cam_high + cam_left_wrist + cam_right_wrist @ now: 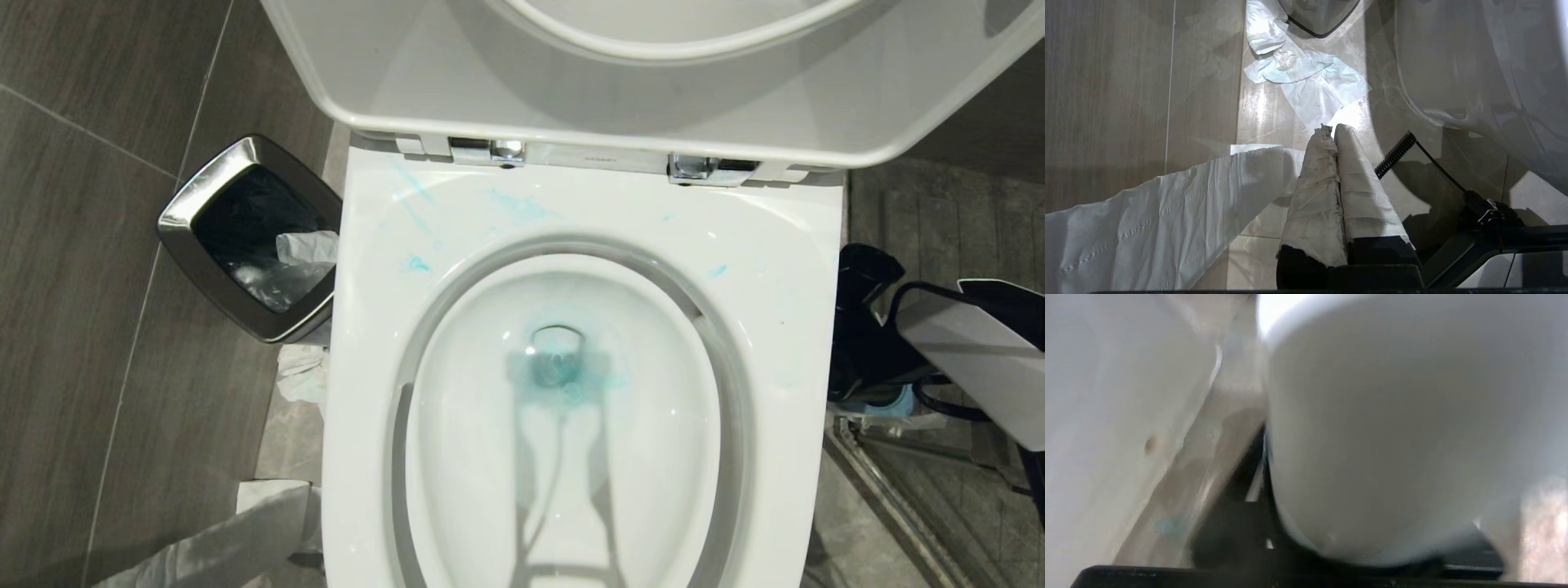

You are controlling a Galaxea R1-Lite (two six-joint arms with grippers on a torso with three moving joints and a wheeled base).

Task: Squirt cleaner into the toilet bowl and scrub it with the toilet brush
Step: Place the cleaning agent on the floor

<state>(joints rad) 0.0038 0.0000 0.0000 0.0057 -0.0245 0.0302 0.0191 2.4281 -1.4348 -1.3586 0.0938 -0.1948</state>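
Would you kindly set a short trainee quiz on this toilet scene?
1. True or false: the lid stands raised.
2. Where does the cleaner gather most? A) at the drain of the toilet bowl B) in the bin C) on the floor tiles
3. Fill in: the left gripper, low beside the toilet, has fingers wrapped in ____.

Key: 1 true; 2 A; 3 paper.
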